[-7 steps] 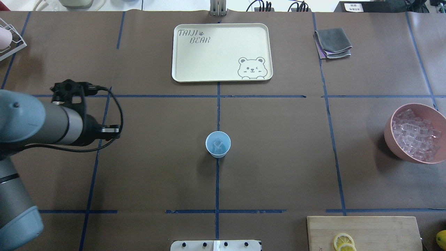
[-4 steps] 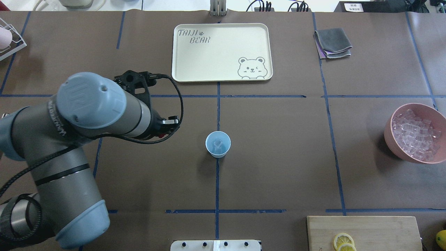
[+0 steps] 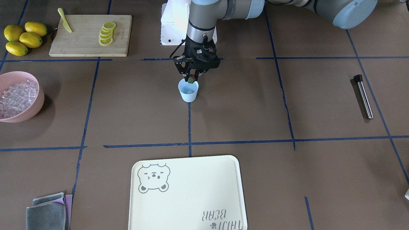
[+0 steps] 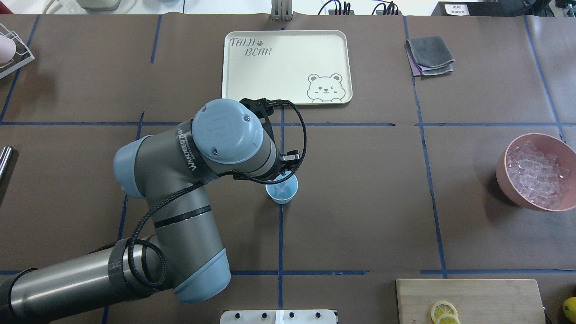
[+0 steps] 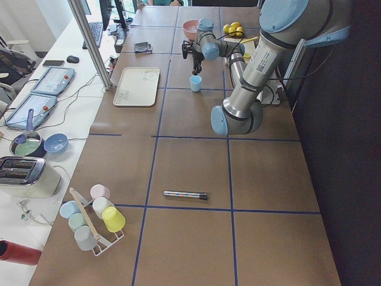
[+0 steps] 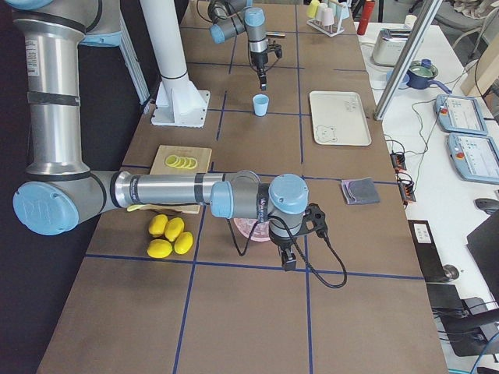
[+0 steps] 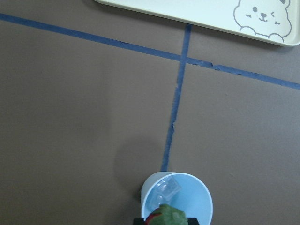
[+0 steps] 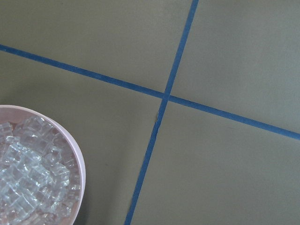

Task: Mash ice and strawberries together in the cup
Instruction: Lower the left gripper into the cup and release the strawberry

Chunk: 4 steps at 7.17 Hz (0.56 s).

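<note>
The light-blue cup point(image 3: 188, 93) stands at the table's middle on a blue tape line, with a clear ice cube point(image 7: 168, 189) inside. My left gripper point(image 3: 191, 77) hangs straight above the cup's mouth, shut on the small red strawberry point(image 3: 191, 79) with its green top point(image 7: 167, 217). The strawberry sits just above the rim. In the overhead view my left arm covers part of the cup point(image 4: 285, 192). My right gripper point(image 6: 289, 260) shows only in the exterior right view, by the pink bowl. I cannot tell if it is open or shut.
A pink bowl point(image 4: 504, 173) full of ice cubes point(image 8: 33, 178) stands at the robot's right. A cream bear tray point(image 4: 234, 90) lies beyond the cup. A metal rod point(image 3: 364, 97), a cutting board point(image 3: 83, 41) with lemon slices, whole lemons point(image 3: 22, 38) and folded cloths point(image 4: 429, 55) lie around.
My left arm has swung from the table's left side to the middle. Its gripper now hangs over the cup and hides part of it in the overhead view.
</note>
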{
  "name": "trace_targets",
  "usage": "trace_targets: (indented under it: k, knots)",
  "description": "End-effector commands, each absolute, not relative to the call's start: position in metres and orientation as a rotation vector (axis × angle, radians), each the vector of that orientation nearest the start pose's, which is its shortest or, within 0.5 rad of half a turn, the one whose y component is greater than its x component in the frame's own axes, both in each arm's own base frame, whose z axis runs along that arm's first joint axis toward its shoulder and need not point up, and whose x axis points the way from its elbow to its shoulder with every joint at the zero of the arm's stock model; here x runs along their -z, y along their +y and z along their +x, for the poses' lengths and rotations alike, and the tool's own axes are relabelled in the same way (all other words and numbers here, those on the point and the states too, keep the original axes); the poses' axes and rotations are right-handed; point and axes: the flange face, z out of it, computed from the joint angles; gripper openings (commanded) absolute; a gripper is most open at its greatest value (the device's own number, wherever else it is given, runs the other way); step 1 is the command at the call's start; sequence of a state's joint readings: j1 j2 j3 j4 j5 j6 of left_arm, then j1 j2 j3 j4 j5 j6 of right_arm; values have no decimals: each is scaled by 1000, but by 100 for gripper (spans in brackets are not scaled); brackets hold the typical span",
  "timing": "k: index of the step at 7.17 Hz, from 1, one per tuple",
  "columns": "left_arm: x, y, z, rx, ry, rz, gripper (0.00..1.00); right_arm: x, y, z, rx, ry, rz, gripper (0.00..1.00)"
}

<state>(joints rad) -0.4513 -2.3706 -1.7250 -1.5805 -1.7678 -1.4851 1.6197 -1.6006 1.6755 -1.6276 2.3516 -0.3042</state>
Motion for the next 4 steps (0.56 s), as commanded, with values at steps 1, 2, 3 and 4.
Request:
trace_targets:
  k: [1,2,3,4]
  knots:
    - [-116,-394,566,233,973,75,0,-628,-475,87,247,-768,153,99]
    - [-118,-391,568,229,970,72,0,-627,-475,87,246,-768,153,99]
    - [-119,-390,569,227,969,71,0,-626,-475,87,245,-768,154,99]
    - [-120,-389,569,225,969,71,1,-626,-476,87,244,-768,155,99]
